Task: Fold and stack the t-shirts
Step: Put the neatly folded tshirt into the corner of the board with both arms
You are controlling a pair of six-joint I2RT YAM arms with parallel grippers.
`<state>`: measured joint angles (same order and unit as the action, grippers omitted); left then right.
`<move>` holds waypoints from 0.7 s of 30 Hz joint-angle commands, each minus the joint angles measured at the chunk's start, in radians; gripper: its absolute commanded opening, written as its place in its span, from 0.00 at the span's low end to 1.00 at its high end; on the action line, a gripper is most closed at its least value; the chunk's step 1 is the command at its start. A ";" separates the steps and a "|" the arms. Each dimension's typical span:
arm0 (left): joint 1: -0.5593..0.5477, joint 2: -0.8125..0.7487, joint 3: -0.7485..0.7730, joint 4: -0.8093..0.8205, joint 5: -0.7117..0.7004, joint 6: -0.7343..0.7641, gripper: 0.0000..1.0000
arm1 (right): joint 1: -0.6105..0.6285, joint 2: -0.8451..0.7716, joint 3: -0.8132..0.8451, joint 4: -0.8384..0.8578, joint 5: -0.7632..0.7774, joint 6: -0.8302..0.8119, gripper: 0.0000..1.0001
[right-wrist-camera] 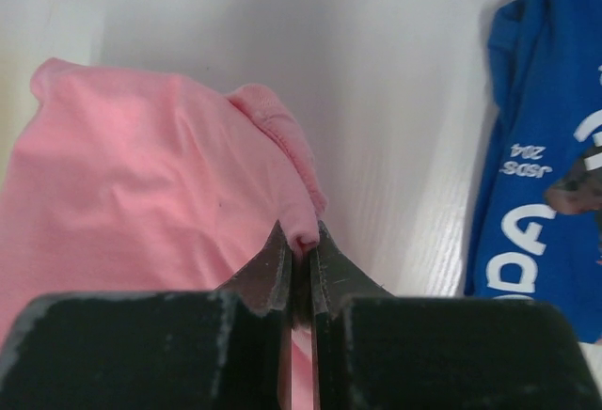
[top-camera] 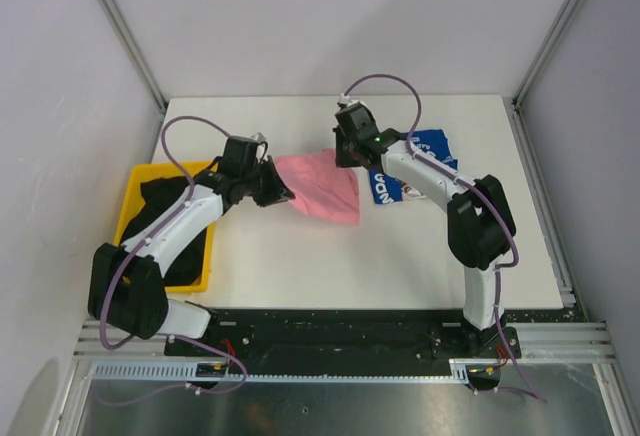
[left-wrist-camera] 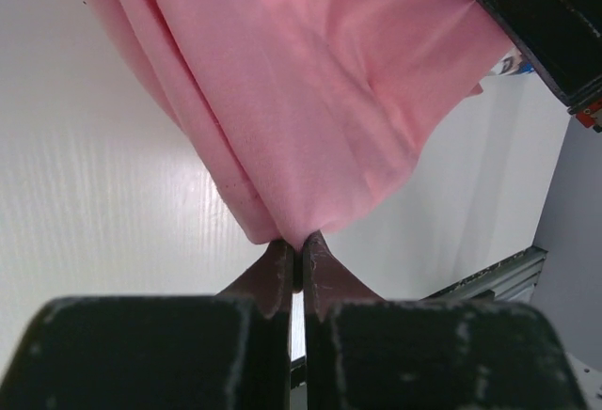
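Observation:
A pink t-shirt [top-camera: 322,186] hangs bunched over the middle of the white table, held between both arms. My left gripper [top-camera: 290,195] is shut on its left edge; in the left wrist view the pink cloth [left-wrist-camera: 310,100] runs into the closed fingertips [left-wrist-camera: 297,245]. My right gripper [top-camera: 343,159] is shut on the shirt's upper right edge, a rolled pink hem [right-wrist-camera: 301,222] pinched at its tips [right-wrist-camera: 302,241]. A royal-blue t-shirt [top-camera: 428,149] with white lettering lies flat under the right arm, also seen as blue cloth [right-wrist-camera: 546,165]. Black t-shirts [top-camera: 160,206] fill the bin.
A yellow plastic bin [top-camera: 131,191] stands at the table's left edge beside the left arm. White walls with metal frame posts [top-camera: 120,26] enclose the table at the back and sides. The black base rail [top-camera: 330,331] runs along the near edge.

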<state>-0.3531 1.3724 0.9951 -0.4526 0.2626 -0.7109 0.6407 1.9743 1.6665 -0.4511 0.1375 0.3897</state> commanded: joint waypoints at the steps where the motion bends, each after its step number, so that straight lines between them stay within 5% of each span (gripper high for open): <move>1: -0.039 0.039 0.108 0.022 -0.018 -0.028 0.00 | -0.048 -0.080 0.060 -0.010 0.033 -0.033 0.00; 21: -0.229 0.521 0.675 0.024 -0.040 -0.107 0.00 | -0.324 -0.107 0.111 -0.025 0.001 -0.108 0.00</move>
<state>-0.5537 1.8217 1.5375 -0.4519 0.2127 -0.7864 0.3595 1.9068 1.7088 -0.4915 0.1448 0.3153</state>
